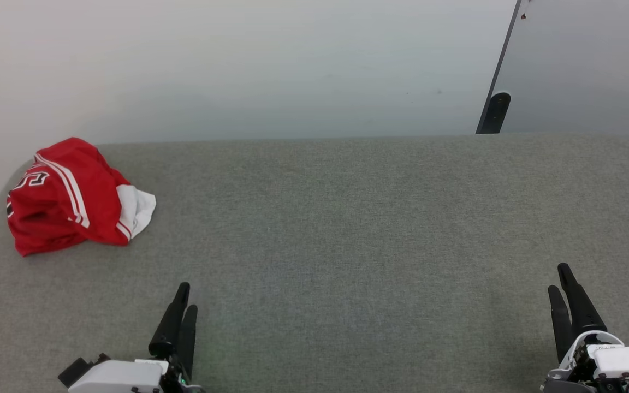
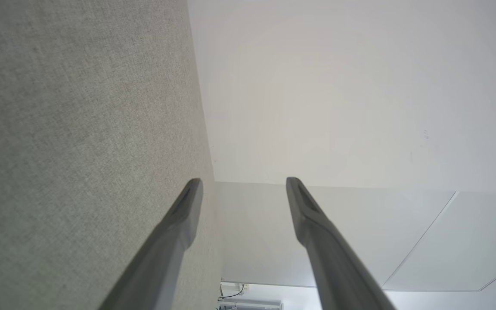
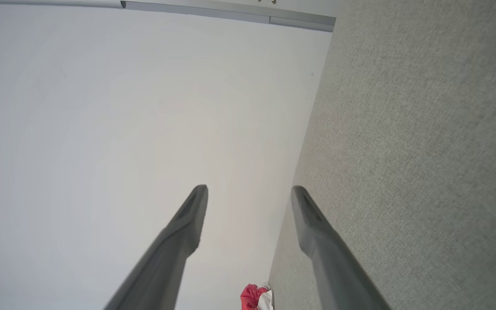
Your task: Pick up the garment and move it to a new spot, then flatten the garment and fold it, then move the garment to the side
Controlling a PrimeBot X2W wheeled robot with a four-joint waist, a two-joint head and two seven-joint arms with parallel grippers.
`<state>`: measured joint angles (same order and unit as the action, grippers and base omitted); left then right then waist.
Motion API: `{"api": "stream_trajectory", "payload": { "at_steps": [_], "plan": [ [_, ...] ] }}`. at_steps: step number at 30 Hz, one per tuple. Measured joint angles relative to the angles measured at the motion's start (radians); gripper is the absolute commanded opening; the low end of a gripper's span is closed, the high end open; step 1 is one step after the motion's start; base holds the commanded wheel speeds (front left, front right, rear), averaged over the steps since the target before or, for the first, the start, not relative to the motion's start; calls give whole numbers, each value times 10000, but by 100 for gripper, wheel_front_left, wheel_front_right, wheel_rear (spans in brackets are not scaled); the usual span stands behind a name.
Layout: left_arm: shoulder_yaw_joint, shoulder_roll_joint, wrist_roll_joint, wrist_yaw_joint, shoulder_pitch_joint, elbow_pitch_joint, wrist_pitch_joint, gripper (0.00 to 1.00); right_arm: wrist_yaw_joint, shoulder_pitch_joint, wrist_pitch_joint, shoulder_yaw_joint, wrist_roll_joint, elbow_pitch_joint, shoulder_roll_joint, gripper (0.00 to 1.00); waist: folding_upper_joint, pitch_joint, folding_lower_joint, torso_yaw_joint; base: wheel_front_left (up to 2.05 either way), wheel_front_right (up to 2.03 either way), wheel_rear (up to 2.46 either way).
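Apparently nothing of the task is done yet. The red jersey shirt [image 1: 69,196] lies as a crumpled heap at the far left corner of the grey fabric surface [image 1: 347,229], close to its edge. One white sleeve sticks out on the side toward the middle, and a part of the white lettering and the white striped trim show on top. It is neither spread nor folded.

The left gripper [image 1: 188,296] is raised at the near edge, well apart from the shirt. Its jaws are spread with nothing between them, as the left wrist view shows. The right gripper [image 1: 559,278] is at the near right, much farther from the shirt, and its jaws are also spread and empty.

I judge that all steps remain: to pick the shirt up and carry it to a new spot, to flatten it, to fold it, and to move it aside. The left arm seems the nearer one for the first grasp.
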<state>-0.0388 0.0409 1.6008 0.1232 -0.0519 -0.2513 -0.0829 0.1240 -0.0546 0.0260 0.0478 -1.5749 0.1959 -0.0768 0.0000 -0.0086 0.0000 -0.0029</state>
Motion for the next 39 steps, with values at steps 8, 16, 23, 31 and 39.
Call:
{"api": "stream_trajectory", "payload": {
  "at_steps": [8, 16, 23, 31, 39],
  "plan": [
    [102, 19, -33, 2, -9, 79, 84, 100, 2, 48, -199, -188, 134, -169, -123, 100, 0, -25, 0, -1, 0, 0, 0],
    [228, 65, -203, 2, -39, 146, 174, 100, 2, 51, -418, -360, 207, -324, -247, 100, 0, -52, 0, 1, 0, 0, 0],
    [368, 167, -393, 10, -47, 222, 309, 100, 4, 68, -625, -543, 282, -445, -385, 100, 0, -73, 0, 3, 0, 0, 0],
    [669, 366, -932, 12, -56, 330, 721, 100, 8, 69, -1005, -825, 604, -525, -663, 100, 0, -90, 0, 7, 0, 0, 0],
    [1473, 894, -2205, 12, -145, 324, 1684, 100, 19, 59, -1659, -1290, 1705, -546, -1081, 100, 0, -105, 0, 10, 0, 0, 0]
  ]
}}
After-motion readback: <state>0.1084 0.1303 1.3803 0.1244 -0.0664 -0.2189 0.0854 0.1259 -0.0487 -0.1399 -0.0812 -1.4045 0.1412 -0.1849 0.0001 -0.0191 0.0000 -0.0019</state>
